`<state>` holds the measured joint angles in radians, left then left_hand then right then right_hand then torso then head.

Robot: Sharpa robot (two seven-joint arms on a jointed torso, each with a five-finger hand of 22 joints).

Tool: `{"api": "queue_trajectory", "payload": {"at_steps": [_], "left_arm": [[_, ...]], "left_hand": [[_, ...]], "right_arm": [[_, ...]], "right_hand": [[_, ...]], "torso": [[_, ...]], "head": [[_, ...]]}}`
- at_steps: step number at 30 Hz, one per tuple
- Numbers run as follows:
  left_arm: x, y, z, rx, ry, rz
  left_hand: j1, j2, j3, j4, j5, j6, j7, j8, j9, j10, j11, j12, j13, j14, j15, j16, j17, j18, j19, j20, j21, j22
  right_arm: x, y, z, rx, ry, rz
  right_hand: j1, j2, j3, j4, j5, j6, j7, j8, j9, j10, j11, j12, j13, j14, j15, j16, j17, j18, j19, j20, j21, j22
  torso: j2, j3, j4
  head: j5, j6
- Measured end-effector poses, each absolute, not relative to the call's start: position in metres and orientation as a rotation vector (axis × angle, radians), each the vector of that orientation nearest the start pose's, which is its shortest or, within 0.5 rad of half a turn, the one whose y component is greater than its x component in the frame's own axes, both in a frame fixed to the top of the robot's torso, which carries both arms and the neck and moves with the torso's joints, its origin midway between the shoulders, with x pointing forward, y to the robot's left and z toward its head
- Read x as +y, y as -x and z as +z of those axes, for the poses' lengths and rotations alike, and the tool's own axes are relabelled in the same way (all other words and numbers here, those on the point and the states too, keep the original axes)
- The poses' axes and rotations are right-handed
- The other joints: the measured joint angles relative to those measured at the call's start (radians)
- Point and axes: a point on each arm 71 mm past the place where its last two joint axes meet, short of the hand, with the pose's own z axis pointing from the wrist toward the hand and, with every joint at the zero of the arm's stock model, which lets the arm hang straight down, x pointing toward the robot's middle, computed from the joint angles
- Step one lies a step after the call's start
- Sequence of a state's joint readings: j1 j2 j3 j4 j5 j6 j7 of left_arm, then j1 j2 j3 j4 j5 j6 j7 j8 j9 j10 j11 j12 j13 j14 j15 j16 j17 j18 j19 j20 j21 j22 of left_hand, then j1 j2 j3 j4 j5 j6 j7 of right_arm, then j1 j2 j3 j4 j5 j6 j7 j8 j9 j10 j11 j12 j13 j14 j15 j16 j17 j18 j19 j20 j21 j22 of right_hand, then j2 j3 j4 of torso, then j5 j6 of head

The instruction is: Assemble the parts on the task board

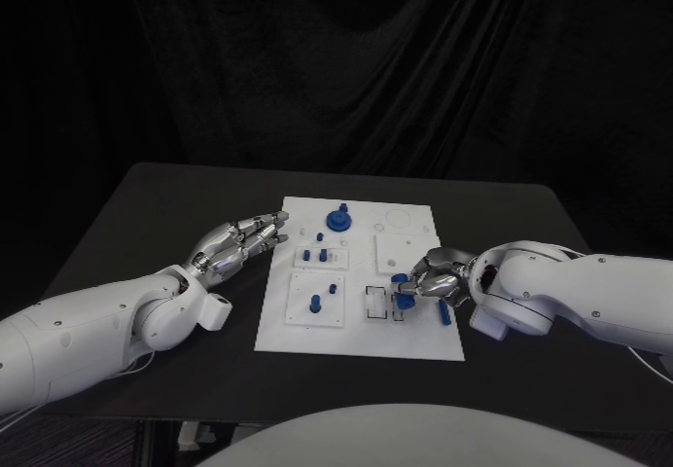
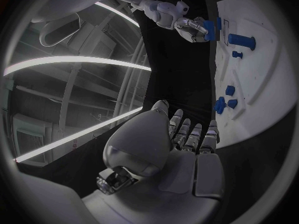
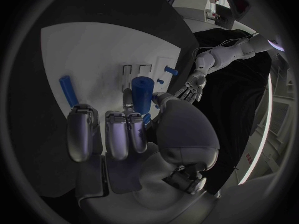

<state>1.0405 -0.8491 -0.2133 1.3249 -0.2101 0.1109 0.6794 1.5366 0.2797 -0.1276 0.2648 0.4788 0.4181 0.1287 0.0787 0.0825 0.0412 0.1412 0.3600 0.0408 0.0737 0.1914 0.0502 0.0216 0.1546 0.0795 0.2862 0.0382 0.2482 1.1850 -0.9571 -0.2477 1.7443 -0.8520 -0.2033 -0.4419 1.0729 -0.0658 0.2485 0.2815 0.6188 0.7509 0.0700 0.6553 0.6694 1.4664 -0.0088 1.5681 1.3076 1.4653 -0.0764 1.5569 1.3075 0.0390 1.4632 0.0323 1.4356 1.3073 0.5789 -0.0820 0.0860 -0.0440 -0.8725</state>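
The white task board (image 1: 409,342) lies in the middle of the black table. My right hand (image 1: 435,276) is over its near right part and grips a short blue cylinder (image 3: 142,91) between thumb and fingers, just above two small rectangular slots (image 1: 376,305). A long blue rod (image 1: 444,312) lies on the board beside that hand. My left hand (image 1: 241,243) hovers at the board's left edge with its fingers (image 2: 193,134) stretched out and apart, holding nothing. A round blue knob (image 1: 338,218), small blue pegs (image 1: 321,255) and a blue handle piece (image 1: 317,301) sit on the board.
Bare black table (image 1: 168,204) surrounds the board on all sides. A dark curtain hangs behind the table's far edge.
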Motion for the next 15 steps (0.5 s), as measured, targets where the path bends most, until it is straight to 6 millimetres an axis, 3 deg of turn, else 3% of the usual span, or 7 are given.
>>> {"api": "queue_trajectory", "payload": {"at_steps": [8,12,15], "left_arm": [[0.251,-0.44,-0.303,1.649,0.901,-1.758],[0.25,-0.44,-0.303,1.65,0.901,-1.759],[0.25,-0.44,-0.303,1.65,0.901,-1.76]], "left_hand": [[0.0,0.0,0.0,0.0,0.0,0.0,0.0,0.0,-0.001,0.0,0.0,0.0,0.0,0.0,0.0,0.0,0.0,0.0,0.0,0.0,0.0,0.0],[0.0,0.0,0.0,0.0,0.0,0.0,0.0,0.0,-0.001,0.0,0.0,0.0,0.0,0.0,0.0,0.0,0.0,0.0,0.0,0.0,0.0,0.0],[0.0,0.0,0.003,0.003,0.0,0.0,0.0,0.0,-0.001,0.0,0.0,0.0,0.0,0.0,0.0,0.0,0.0,0.0,0.0,0.0,0.004,0.0]], "right_arm": [[-0.206,-0.395,-0.284,2.384,-0.485,0.601],[-0.204,-0.395,-0.287,2.401,-0.479,0.602],[-0.201,-0.396,-0.289,2.409,-0.472,0.605]], "right_hand": [[-0.008,0.005,0.007,0.006,-0.039,-0.001,0.002,0.0,-0.002,0.0,0.0,0.0,0.0,0.003,0.003,0.0,0.0,0.0,0.004,0.004,0.0,0.0],[-0.018,0.005,0.024,-0.01,-0.055,-0.004,0.005,-0.001,-0.005,0.0,0.0,0.0,0.0,-0.001,0.006,0.0,0.0,0.0,0.004,0.004,0.0,0.0],[-0.023,0.01,0.029,-0.007,-0.081,-0.004,0.006,-0.01,-0.01,0.0,0.007,0.0,0.0,-0.001,0.006,0.0,0.0,0.0,0.004,0.004,0.0,0.0]], "torso": [[0.001,-0.0002,0.0005],[0.001,-0.0002,0.0011],[0.001,-0.0003,0.0007]], "head": [[-0.001,0.0],[-0.001,0.0],[0.0,0.0]]}}
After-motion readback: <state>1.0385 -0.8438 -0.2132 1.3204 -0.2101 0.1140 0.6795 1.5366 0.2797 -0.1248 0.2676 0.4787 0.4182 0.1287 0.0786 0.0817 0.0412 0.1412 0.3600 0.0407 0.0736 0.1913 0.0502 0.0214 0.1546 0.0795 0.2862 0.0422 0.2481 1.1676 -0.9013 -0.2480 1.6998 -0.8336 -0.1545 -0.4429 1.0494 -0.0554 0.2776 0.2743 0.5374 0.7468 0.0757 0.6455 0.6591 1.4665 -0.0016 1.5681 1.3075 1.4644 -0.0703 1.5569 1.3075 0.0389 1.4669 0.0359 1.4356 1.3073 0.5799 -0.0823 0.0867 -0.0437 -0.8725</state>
